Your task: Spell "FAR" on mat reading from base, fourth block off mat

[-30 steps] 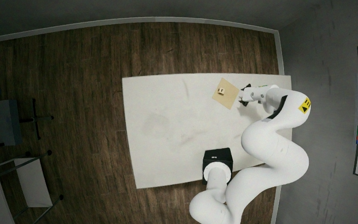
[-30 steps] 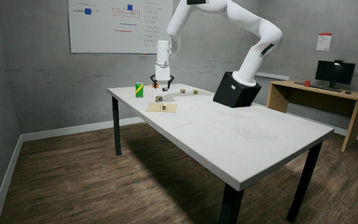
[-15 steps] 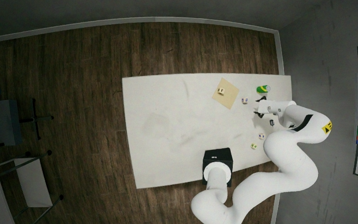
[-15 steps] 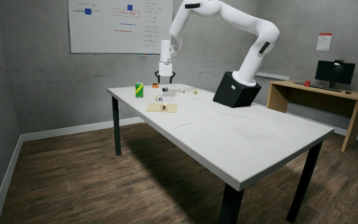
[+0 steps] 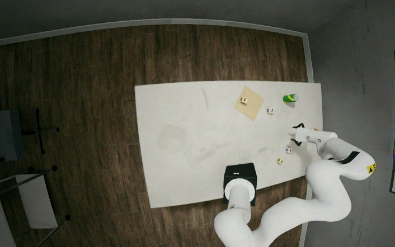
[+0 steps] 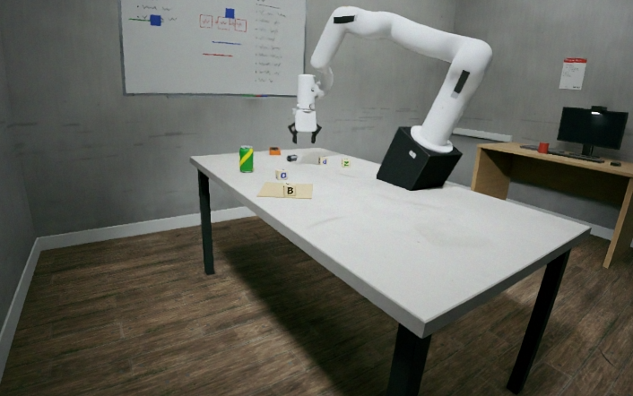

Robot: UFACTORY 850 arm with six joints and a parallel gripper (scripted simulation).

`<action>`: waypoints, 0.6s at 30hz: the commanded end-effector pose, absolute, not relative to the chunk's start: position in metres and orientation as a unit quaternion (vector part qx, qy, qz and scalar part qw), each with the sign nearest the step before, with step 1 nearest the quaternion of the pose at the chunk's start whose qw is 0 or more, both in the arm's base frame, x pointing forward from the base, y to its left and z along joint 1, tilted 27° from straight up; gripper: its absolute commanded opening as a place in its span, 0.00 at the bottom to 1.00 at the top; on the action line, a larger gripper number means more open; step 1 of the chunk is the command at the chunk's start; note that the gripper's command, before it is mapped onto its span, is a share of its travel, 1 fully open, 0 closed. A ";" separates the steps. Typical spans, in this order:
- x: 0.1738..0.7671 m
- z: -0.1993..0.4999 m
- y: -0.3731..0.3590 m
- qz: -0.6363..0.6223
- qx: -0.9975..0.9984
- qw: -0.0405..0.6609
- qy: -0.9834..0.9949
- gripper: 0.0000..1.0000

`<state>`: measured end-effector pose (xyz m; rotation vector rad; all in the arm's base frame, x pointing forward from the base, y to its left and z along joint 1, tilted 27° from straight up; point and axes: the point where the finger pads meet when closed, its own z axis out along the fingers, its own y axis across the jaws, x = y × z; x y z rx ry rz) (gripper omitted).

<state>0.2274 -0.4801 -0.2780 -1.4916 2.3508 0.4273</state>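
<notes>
A tan mat (image 5: 249, 102) lies on the white table, also in the side view (image 6: 285, 190). One block with black letters (image 5: 244, 100) sits on the mat; its side shows a B (image 6: 290, 190). A block with blue letters (image 5: 269, 110) (image 6: 281, 174) stands on the table just off the mat. Another blue-lettered block (image 5: 288, 150) (image 6: 323, 160) and a green-lettered block (image 5: 280, 160) (image 6: 345, 162) lie near the table's right edge. My gripper (image 5: 296, 134) (image 6: 304, 134) is open and empty, pointing down, well above the table near the blue-lettered block at the right edge.
A green and yellow can (image 5: 290, 98) (image 6: 246, 159) stands near the far right corner. A small orange object (image 6: 274, 150) and a small dark object (image 6: 292, 157) lie near the table's edge. The black robot base (image 5: 240, 177) stands at the near edge.
</notes>
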 end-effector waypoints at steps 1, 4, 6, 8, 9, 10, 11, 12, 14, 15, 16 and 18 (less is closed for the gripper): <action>0.173 -0.296 -0.497 0.150 -0.529 0.164 0.819 1.00; 0.140 -0.306 -0.501 0.151 -0.533 0.166 0.816 1.00; 0.129 -0.310 -0.502 0.151 -0.534 0.166 0.815 1.00; 0.103 -0.318 -0.503 0.151 -0.537 0.168 0.813 1.00; 0.090 -0.322 -0.503 0.151 -0.538 0.169 0.812 1.00; 0.083 -0.324 -0.503 0.151 -0.539 0.169 0.811 1.00; 0.073 -0.327 -0.502 0.152 -0.540 0.170 0.810 1.00; 0.062 -0.330 -0.502 0.152 -0.541 0.171 0.809 1.00; 0.052 -0.333 -0.501 0.152 -0.542 0.171 0.808 1.00; 0.051 -0.334 -0.501 0.152 -0.543 0.172 0.808 1.00; 0.050 -0.334 -0.501 0.152 -0.543 0.172 0.808 1.00; 0.050 -0.334 -0.501 0.152 -0.543 0.172 0.808 0.84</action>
